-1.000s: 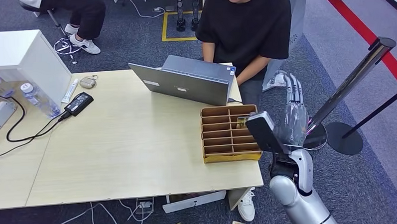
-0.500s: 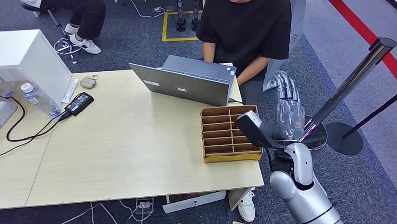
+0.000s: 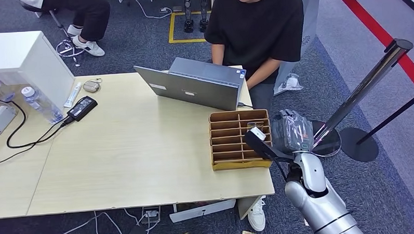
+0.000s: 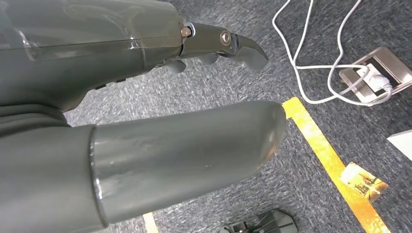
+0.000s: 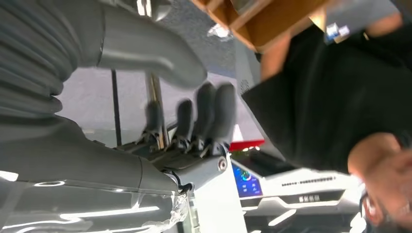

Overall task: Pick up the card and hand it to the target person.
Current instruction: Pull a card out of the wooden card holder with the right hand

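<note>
A brown cardboard divider box (image 3: 237, 139) sits at the table's right front corner. In one of its right-hand compartments lies a small pale card (image 3: 251, 126), partly hidden by my arm. My right hand (image 3: 291, 130) hovers just beyond the box's right edge, tipped forward, and holds nothing. In the right wrist view its fingers (image 5: 204, 116) are curled and empty below the box (image 5: 272, 19). My left hand (image 4: 145, 97) hangs over the carpet, fingers apart and empty. A person in a black shirt (image 3: 256, 21) sits behind the laptop (image 3: 193, 86).
A power adapter (image 3: 82, 107) with its cable, a bottle (image 3: 38, 104) and a white cabinet (image 3: 21, 58) stand at the table's left. A silver barrier post (image 3: 365, 88) and its base (image 3: 359, 143) are close to my right arm. A small card (image 4: 363, 181) lies on the floor.
My right hand has tipped forward and come down: its fingers pointed up a second ago and are now folded over beside the box. The person and the table things have not moved.
</note>
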`<control>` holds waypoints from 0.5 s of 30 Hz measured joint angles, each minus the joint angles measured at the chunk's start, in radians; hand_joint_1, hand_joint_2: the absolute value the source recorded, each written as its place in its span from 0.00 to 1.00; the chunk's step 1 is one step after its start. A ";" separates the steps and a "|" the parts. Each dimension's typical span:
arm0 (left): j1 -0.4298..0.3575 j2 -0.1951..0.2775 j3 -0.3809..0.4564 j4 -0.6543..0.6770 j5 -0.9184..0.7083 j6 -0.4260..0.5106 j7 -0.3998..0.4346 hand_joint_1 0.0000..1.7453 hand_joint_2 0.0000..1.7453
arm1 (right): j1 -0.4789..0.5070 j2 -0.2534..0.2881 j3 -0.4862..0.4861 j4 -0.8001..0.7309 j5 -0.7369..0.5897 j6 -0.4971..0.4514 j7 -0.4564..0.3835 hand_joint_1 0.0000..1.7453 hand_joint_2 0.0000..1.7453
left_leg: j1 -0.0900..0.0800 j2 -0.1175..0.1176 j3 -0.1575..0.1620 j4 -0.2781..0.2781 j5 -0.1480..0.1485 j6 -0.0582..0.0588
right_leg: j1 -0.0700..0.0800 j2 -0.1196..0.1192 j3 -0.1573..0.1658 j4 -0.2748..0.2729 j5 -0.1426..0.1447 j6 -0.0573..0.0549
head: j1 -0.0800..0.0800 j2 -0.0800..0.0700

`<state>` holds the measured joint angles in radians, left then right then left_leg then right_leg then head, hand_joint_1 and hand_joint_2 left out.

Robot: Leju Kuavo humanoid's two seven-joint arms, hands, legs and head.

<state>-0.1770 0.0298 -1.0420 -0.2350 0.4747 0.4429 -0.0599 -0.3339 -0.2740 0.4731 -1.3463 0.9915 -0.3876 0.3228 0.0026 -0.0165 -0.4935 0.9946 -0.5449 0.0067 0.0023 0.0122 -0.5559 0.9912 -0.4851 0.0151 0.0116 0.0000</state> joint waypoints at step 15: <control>-0.005 0.000 -0.009 0.000 -0.006 -0.006 0.001 0.00 0.00 | -0.006 -0.010 0.029 0.066 0.004 0.028 0.007 0.48 1.00 | 0.000 0.000 0.000 0.000 0.000 0.000 | 0.000 0.000 0.000 0.000 0.000 0.000 | 0.000 0.000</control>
<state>-0.1821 0.0298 -1.0506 -0.2350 0.4687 0.4365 -0.0592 -0.3402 -0.2841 0.5016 -1.2806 0.9957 -0.3597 0.3300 0.0026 -0.0164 -0.4934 0.9946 -0.5449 0.0067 0.0023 0.0123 -0.5559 0.9912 -0.4851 0.0151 0.0116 0.0001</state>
